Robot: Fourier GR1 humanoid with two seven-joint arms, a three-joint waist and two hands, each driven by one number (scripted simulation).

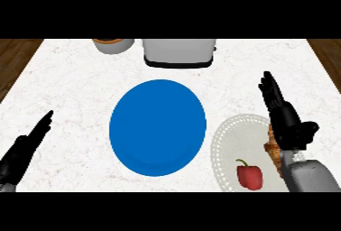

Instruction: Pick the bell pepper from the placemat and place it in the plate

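A red bell pepper [250,176] with a green stem lies on a round white placemat [233,135] at the lower right. A blue plate [158,127] sits in the middle of the counter, bare. My right hand [285,119] hovers over the placemat's right edge, above and to the right of the pepper, fingers straight and pointing away, holding nothing. My left hand [23,149] rests at the lower left edge, fingers straight, far from both objects.
A brown pastry [272,149] lies on the placemat, partly hidden by my right hand. A white toaster [179,52] stands at the back centre. A grey cup [113,44] sits at the back left. Wooden floor shows past both counter sides.
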